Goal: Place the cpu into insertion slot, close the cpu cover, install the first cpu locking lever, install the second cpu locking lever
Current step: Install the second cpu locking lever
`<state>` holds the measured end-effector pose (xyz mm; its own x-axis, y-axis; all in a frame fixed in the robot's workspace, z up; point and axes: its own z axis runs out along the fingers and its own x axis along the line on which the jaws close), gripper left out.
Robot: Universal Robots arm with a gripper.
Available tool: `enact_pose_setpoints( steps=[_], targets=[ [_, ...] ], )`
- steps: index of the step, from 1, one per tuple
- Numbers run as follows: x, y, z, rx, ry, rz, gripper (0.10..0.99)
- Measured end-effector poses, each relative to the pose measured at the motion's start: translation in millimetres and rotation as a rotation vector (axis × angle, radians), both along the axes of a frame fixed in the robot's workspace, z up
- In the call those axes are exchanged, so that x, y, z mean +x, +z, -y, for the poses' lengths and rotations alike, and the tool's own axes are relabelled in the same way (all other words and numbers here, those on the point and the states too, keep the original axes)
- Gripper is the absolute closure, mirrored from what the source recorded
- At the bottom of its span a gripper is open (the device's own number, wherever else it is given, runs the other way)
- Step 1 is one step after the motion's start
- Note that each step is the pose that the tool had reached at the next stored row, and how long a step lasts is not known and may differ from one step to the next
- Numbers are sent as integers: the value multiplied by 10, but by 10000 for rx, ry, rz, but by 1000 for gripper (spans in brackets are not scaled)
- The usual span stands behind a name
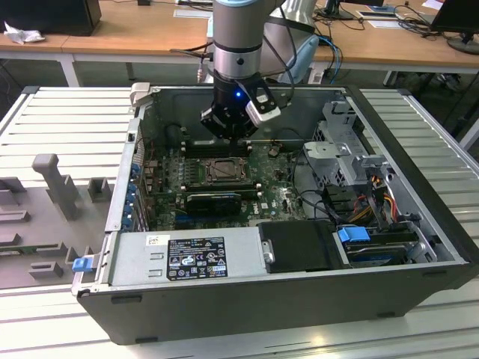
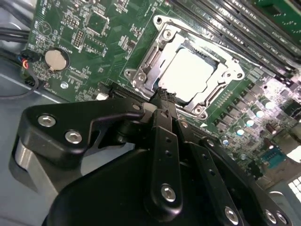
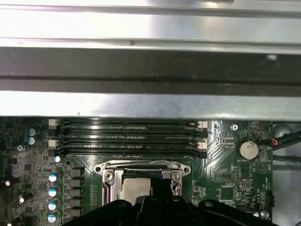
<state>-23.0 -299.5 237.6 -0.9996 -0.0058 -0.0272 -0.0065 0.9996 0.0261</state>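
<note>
Silver cpu (image 2: 193,75) in insertion slot (image 2: 212,96), just beyond clenched, empty end effector (image 2: 163,96).

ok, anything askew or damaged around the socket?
Nothing stands out. The cpu sits flat and square in the slot, with the cover down around it. The gripper hangs at the socket's edge. No visible damage on the board.

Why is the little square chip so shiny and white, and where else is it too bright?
In the second wrist view, light bounces off the cpu, washing its metal top nearly white; the cpu cover glints too. In the first wrist view, the case wall glares in pale bands. In the exterior view, the gripper shades the dim insertion slot.
</note>
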Motion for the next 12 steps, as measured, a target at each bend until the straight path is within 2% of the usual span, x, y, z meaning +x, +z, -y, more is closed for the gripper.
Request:
enact_pose_setpoints(
  steps=[3,6,9,12],
  targets=[
    [0,0,56,-1,-1,-1,980],
    [-2,0,184,0,-1,0,980],
    [-2,0,273,-2,0,-3,980],
    [-2,3,314,0,-3,-31,980]
  ],
)
